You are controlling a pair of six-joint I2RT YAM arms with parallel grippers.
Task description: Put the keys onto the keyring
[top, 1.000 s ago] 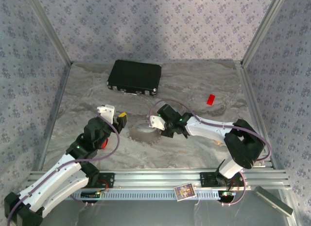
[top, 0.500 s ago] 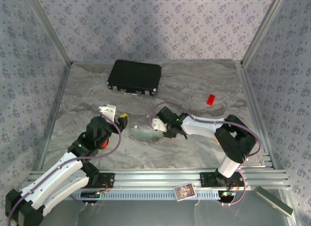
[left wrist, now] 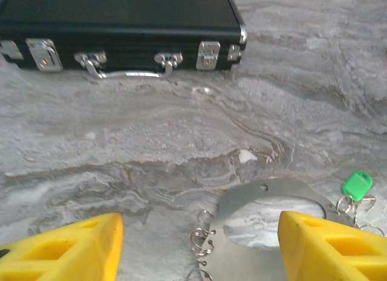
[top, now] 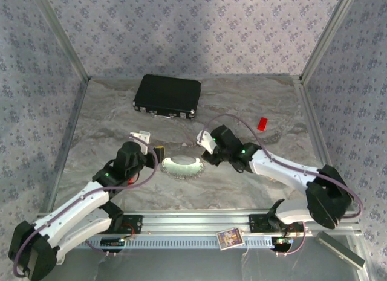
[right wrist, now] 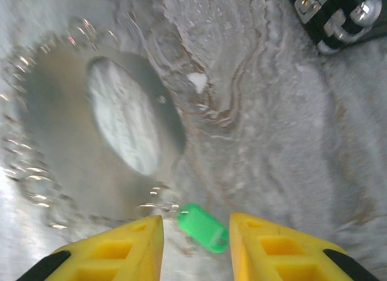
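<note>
Main risk is at my R gripper [right wrist: 195, 225]. The green-tag key [right wrist: 202, 228] lies flat on the table [top: 242, 190] btwn the tips, and if I close low the pads prob skid on it and flick it off, or drag the keyring [right wrist: 166, 133] with it. R jaws are abt half open and hold nothing; can't tell if a pad brushes the tag. L gripper [left wrist: 199, 226] has jaws wide and is empty. The ring's near arc sits btwn my yellow fingertips [left wrist: 78, 245], untouched afaict. The ring is thin and flat on the marble, so L could shove it rather than lift it, and the small split rings [left wrist: 202, 235] may snag. The tag is just beside the ring's edge; can't tell if it's threaded on. Black case [top: 167, 95] and red block [top: 262, 124] are well apart at the back.
</note>
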